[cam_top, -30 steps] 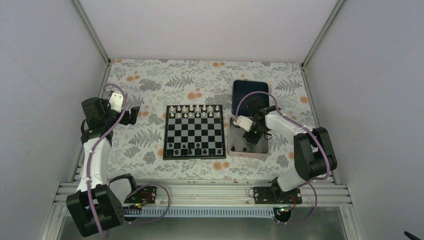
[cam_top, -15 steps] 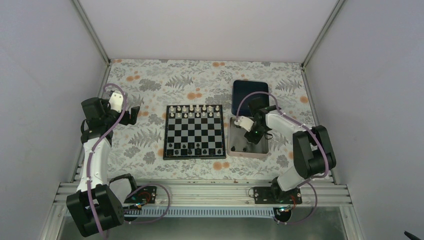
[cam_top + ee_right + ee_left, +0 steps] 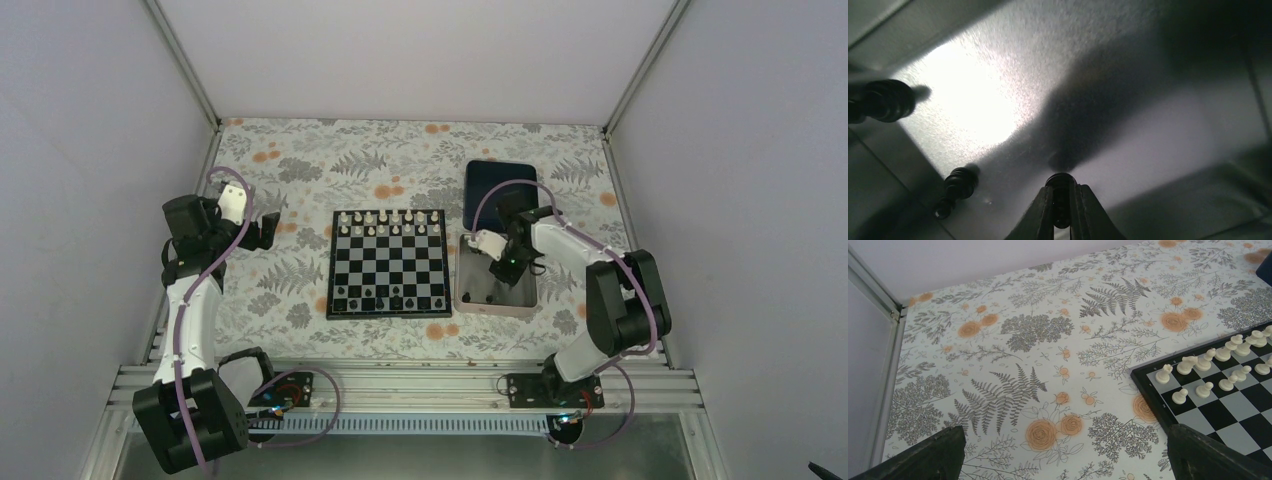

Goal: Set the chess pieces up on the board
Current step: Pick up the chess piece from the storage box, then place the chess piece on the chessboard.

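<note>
The right gripper (image 3: 1062,209) pinches a tiny, glossy, round-topped black chess piece (image 3: 1061,186) over the silver tray (image 3: 1158,125), where two more black pieces (image 3: 957,186) stand upright. The checked board (image 3: 390,265) sits just left of that tray. The left gripper (image 3: 1068,445) gapes wide, empty.

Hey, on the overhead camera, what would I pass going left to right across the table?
left gripper → chessboard → silver tray → right arm

The tray (image 3: 1158,130) is grainy metal, chess pieces (image 3: 959,181) glossy.
</note>
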`<state>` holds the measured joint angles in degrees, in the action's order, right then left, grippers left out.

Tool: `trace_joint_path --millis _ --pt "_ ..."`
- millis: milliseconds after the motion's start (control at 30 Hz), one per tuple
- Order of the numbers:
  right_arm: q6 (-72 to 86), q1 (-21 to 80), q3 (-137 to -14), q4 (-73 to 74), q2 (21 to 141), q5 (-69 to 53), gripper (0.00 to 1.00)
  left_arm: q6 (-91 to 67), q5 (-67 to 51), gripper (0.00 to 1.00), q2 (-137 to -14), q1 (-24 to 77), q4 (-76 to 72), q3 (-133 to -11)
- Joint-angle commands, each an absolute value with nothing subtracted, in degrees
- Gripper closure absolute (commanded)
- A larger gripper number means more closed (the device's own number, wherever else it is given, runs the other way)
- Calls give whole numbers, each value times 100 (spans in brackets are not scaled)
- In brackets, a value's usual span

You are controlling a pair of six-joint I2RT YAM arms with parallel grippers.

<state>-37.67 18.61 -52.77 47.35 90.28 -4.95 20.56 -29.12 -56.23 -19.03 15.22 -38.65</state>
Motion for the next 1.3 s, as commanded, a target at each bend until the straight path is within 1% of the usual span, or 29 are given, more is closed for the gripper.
trace_joint_path --millis 0,133,267,433,600,867,1267 --pt "-3695 1898 -5885 5205 8814 -561 94 2136 -3066 0 -5614 -1942 1519 -3841" --pt "-3566 2397 -6539 5687 8727 -426 94 2127 -3068 0 -5624 -1945 1519 -3852" --pt "-3467 3138 -7434 6128 8944 -358 94 2127 -3070 0 -5618 -1942 1528 -3857" --pt "-3503 3994 -8431 6519 9734 -241 94 2127 -3010 0 -5564 -1951 1541 -3850" --pt "-3626 4511 -9053 6604 10528 -325 94 2126 -2988 0 -5510 -1960 1544 -3850" --pt "-3717 4932 -9278 6495 11382 -509 93 2136 -3027 0 -5513 -1984 1544 -3845" --pt "-3733 5280 -9165 6368 11819 -736 93 2140 -3041 0 -5532 -2000 1511 -3815"
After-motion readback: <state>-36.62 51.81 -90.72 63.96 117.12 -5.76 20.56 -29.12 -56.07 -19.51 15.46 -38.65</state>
